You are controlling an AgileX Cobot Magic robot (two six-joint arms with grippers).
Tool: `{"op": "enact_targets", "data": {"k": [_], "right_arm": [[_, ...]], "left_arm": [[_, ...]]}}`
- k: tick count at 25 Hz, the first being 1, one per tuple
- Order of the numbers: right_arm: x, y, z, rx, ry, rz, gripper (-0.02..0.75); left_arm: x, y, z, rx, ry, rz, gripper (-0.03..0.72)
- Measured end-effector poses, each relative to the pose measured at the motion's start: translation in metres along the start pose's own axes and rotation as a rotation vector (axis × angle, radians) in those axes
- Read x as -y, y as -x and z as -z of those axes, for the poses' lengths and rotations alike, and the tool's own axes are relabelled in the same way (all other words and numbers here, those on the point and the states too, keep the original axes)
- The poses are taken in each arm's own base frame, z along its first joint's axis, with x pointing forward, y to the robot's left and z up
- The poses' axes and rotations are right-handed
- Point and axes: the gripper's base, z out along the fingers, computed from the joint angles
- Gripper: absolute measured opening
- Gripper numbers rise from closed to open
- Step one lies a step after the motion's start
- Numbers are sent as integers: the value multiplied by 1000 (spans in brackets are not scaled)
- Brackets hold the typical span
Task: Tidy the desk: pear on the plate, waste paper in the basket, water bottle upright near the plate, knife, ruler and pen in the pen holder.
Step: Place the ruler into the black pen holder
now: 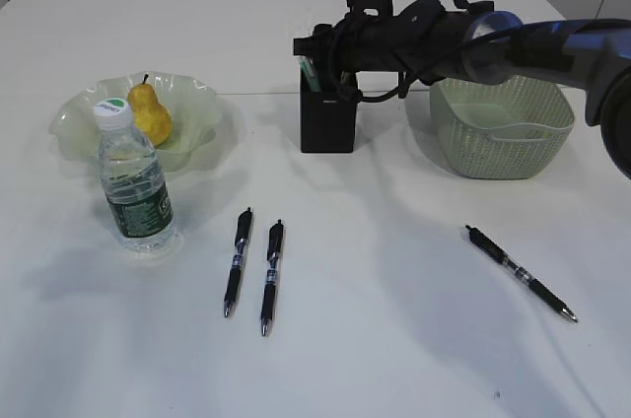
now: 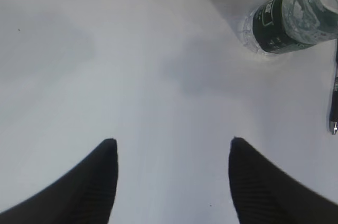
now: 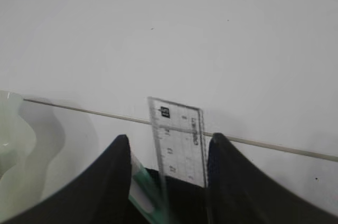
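A: Where are the grippers?

B: The left gripper [image 2: 171, 182] hovers over bare desk [image 1: 394, 359], jaws apart, holding nothing. On the left, the pear [image 1: 150, 112] sits on the plate [image 1: 202, 103]; the water bottle [image 1: 136, 186] stands upright just in front of it. Two pens [image 1: 253, 265] lie near the middle. The right gripper [image 3: 166, 171] is over the pen holder [image 1: 326, 117], jaws spread either side of the ruler [image 3: 178, 139], which stands upright inside. The basket [image 1: 503, 127] is just right of it, and a third pen [image 1: 521, 273] lies further right.

A: What might go wrong?

B: Pulling away, a jaw could catch the ruler and tip the holder.
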Motion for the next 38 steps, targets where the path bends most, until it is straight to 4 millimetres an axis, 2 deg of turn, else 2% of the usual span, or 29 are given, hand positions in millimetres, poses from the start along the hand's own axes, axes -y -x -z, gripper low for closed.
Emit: {"op": "enact_targets", "data": {"k": [9,15,23,28,32,38], "right_arm": [[-2,1,2,-10,15,-1,356],[-13,22,18,-26,83,12,356],[-30,61,55,-27,158,118,356],[-37,77,78,-84,177,182,356],[-36,93,103,-141,115,229,356],[-38,120,152,-211,40,273,356]], "left_arm": [[0,0,0,0,0,0,466],[0,0,0,0,0,0,466],[0,0,0,0,0,0,466],[0,0,0,0,0,0,466],[0,0,0,0,0,0,466],[0,-1,0,-8,0,0,466]]}}
